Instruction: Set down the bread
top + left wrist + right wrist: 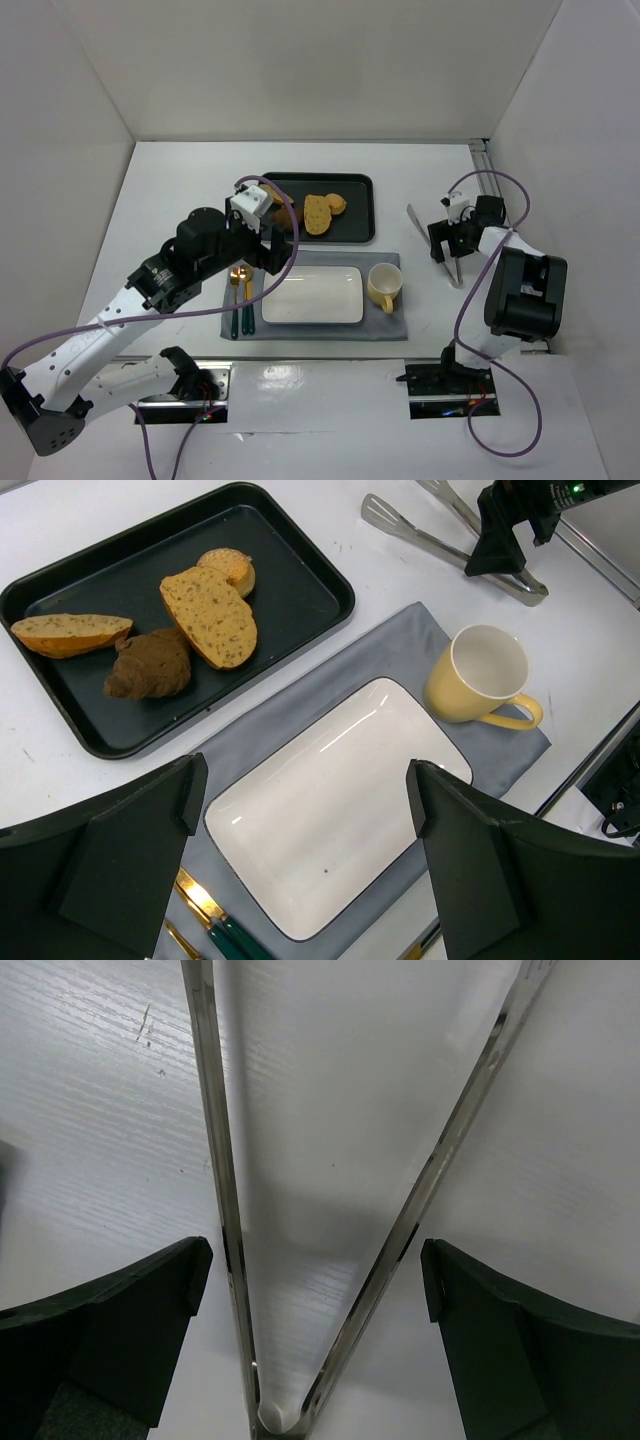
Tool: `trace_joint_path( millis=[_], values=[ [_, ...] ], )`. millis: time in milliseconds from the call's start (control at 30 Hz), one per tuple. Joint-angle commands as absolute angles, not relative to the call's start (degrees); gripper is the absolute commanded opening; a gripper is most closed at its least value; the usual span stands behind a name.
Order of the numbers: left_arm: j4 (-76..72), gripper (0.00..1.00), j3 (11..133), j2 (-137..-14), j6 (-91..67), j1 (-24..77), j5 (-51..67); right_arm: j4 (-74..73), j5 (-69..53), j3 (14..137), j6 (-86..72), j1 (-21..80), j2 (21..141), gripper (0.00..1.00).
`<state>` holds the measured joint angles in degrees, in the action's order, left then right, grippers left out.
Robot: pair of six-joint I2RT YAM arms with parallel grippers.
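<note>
The bread (70,635) is a small, long oval slice with an orange-brown crust round a paler tan, seed-flecked face, and it lies flat and loose on the black tray (300,580). In the left wrist view it sits at the tray's left end, its long axis running nearly level across the picture with the narrower tip to the right. That tip is just beside a dark brown roll (150,665) — touching or not, I cannot tell — and the bread lies apart from the wider slice (210,615).

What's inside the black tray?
Four breads lie in the tray: a small long slice, a dark brown roll, a big slice and a round bun. The big slice hides part of the bun.
</note>
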<state>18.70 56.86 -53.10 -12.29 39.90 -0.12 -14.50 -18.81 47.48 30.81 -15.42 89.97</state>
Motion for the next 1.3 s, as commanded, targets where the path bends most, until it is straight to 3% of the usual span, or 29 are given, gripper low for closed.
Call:
trace_joint_path(
  millis=[0,133,400,533,567,667,700,800,1000,1133,1233,1267],
  values=[
    [16.1,1.0,57.0,-52.3,-12.9,40.1,0.7,-11.4,-19.2,49.7,31.8,-15.6,91.8,1.0],
    [16.1,1.0,57.0,-52.8,-12.9,40.1,0.7,-10.9,-19.2,50.8,32.4,-15.6,93.6,1.0],
    [16.1,1.0,57.0,-52.8,-12.9,40.1,0.2,-11.4,-19.2,51.9,33.5,-15.6,97.1,0.86],
    [16.1,1.0,57.0,-52.8,-12.9,40.1,0.2,-11.4,-18.6,51.9,33.5,-15.6,97.7,0.59],
    [16.1,1.0,57.0,-53.3,-12.9,40.1,0.2,-11.4,-18.6,51.9,33.5,-16.1,97.7,0.46],
    [16.1,1.0,57.0,-53.3,-12.9,40.1,-0.3,-12.0,-19.2,52.4,33.5,-16.7,97.7,0.32],
    [16.1,1.0,57.0,-53.3,-12.9,40.1,-0.4,-12.6,-19.2,52.4,33.5,-16.7,97.2,0.21],
    [16.1,1.0,56.4,-53.3,-12.9,40.1,-0.4,-14.4,-20.7,53.7,32.9,-17.3,95.0,0.0],
    [16.1,1.0,56.4,-53.3,-12.9,40.1,-1.5,-22.7,-30.6,60.1,31.6,-17.3,86.8,0.04],
    [16.1,1.0,56.4,-53.9,-12.9,40.1,-2.1,-29.3,-37.6,66.8,30.5,-17.3,84.3,0.27],
    [16.1,1.0,55.9,-54.4,-12.9,40.1,-3.3,-33.9,-40.8,72.5,30.0,-16.0,83.7,0.35],
    [16.1,1.0,55.9,-54.4,-12.9,40.1,-3.9,-35.8,-40.8,75.0,30.0,-14.5,83.7,0.43]
  ],
)
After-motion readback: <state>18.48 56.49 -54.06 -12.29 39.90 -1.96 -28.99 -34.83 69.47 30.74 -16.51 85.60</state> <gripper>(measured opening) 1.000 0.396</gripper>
